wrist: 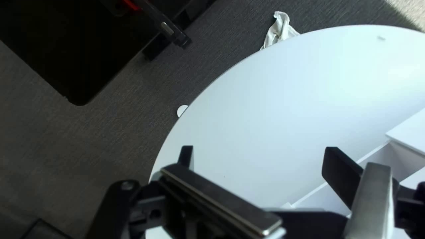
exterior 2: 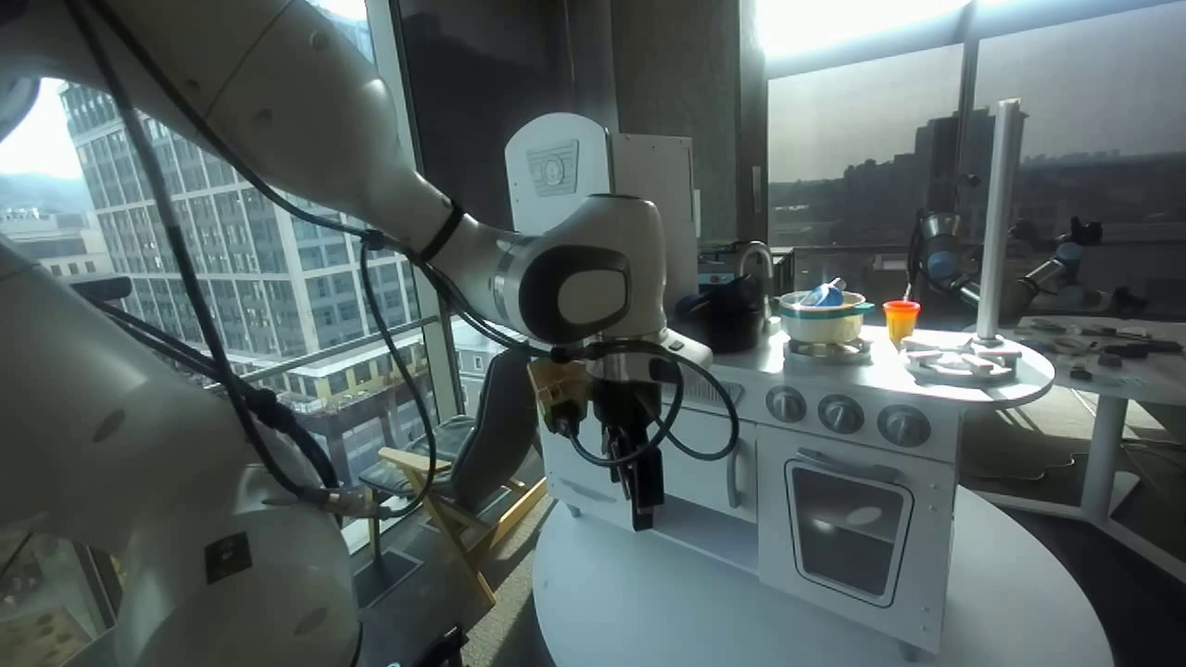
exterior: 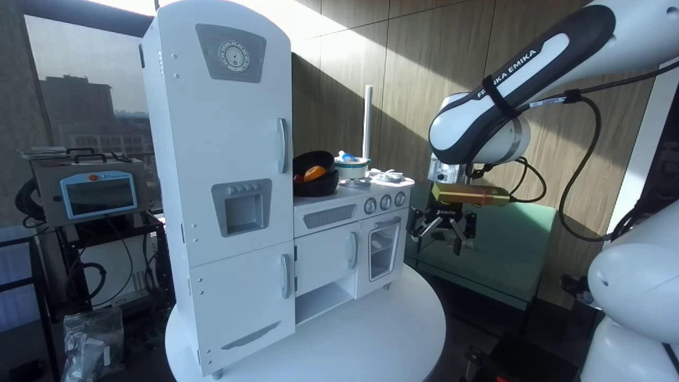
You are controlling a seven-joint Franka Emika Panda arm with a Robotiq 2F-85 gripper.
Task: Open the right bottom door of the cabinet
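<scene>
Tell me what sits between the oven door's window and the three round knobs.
A grey bar handle on the oven door, visible in both exterior views.

Looks like a robotics lab set up in an office-like room. White robot arm [exterior: 541,58] beside a toy kitchen [exterior: 228,122] on a round counter [exterior: 371,334]. Robot arms [exterior 2: 942,245] too at far right in an exterior view; grey box [exterior: 50,180] with a screen [exterior: 101,196] at left. Office side: big windows [exterior 2: 862,139] onto city buildings [exterior 2: 241,250], a chair [exterior 2: 500,417] near them, wood-panelled wall [exterior: 440,53], grey carpet [wrist: 116,139] in the wrist view.
</scene>
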